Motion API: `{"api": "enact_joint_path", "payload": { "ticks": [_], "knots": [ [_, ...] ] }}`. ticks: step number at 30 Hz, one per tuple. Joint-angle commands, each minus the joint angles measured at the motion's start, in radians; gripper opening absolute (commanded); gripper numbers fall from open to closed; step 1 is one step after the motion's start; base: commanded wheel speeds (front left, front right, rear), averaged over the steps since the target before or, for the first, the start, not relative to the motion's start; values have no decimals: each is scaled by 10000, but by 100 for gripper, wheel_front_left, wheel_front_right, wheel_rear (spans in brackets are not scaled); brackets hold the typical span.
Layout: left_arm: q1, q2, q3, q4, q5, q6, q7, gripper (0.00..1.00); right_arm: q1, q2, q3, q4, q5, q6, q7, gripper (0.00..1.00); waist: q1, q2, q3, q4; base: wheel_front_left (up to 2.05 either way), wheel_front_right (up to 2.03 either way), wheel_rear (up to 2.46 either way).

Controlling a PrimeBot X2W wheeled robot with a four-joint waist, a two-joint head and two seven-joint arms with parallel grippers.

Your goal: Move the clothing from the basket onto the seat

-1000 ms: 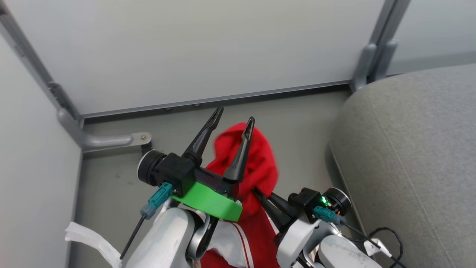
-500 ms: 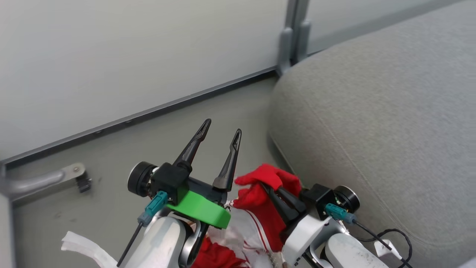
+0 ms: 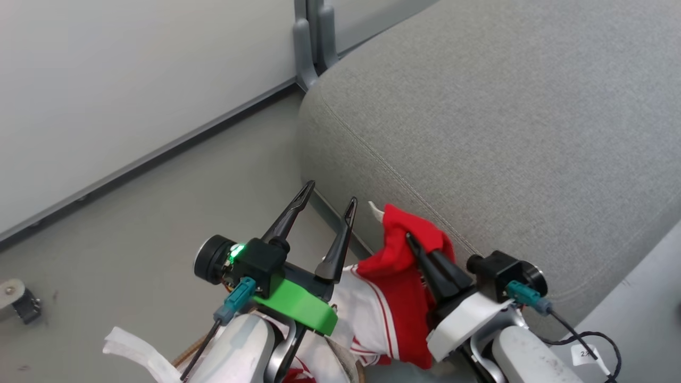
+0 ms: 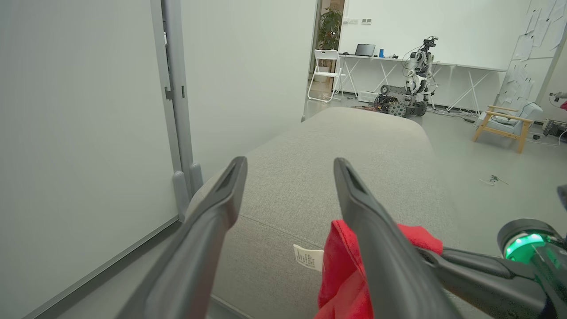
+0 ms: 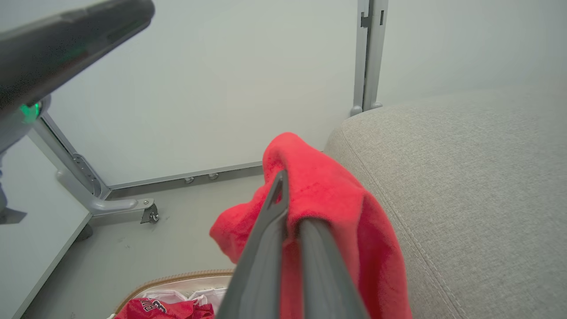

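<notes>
My right gripper (image 3: 410, 238) is shut on a bunched red piece of clothing (image 3: 396, 266) and holds it up against the front edge of the grey seat (image 3: 479, 133). The garment's white-trimmed part hangs down toward the basket, whose brown rim (image 5: 177, 279) shows at the bottom of the right wrist view with more red clothing (image 5: 159, 309) inside. In that view the right gripper (image 5: 283, 190) has red cloth (image 5: 336, 199) draped over its fingers. My left gripper (image 3: 329, 194) stands open and empty just left of the garment. Seen from the left wrist, the left gripper (image 4: 288, 173) points along the seat (image 4: 354, 146), with the held clothing (image 4: 341, 266) low at the right.
A white partition wall (image 3: 133, 80) with a grey post (image 3: 314, 42) stands behind the seat's left end. A caster foot (image 3: 16, 300) sits on the grey floor at the left. A white liner strip (image 3: 127, 346) hangs by my left arm. Far off stand another robot (image 4: 416, 75) and chairs.
The camera has swung right, bringing much more of the seat into view. The red clothing in my right gripper has gone from behind the left fingers to their right, by the seat's edge.
</notes>
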State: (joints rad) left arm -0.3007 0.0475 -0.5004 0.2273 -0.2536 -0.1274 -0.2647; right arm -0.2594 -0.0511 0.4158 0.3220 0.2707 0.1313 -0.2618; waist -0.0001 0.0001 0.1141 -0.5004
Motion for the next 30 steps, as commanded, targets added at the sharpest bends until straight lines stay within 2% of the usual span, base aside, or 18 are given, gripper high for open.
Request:
{"api": "enact_joint_path", "payload": {
  "ticks": [1,7,15,25,28,30],
  "knots": [
    [-198,54,-80,54,-84,-42,5,100,11,-5,-253,-97,11,-10,-46,0,1,-1,463,-354,0,0,0],
    [-540,57,-440,242,39,-49,7,100,-807,-120,-971,-246,-566,-10,-46,0,1,-1,988,-399,0,0,0],
    [-653,312,-234,363,314,-44,7,100,-3337,-1560,-1318,-63,-1064,-10,-46,0,1,-1,2063,-327,0,0,0],
    [-1476,662,-459,264,507,-46,5,100,-6665,-3776,-3179,778,-1597,-12,-46,0,1,-1,3667,742,0,0,0],
    [-1745,686,-609,264,510,-46,5,100,-7206,-4142,-3873,1230,-1721,-12,-45,0,1,-1,4064,1116,0,0,0],
    [-1877,686,-660,279,499,-46,7,100,-7301,-4084,-4356,1479,-1786,-10,-34,0,1,-1,4269,1337,0,0,0]
  ]
}}
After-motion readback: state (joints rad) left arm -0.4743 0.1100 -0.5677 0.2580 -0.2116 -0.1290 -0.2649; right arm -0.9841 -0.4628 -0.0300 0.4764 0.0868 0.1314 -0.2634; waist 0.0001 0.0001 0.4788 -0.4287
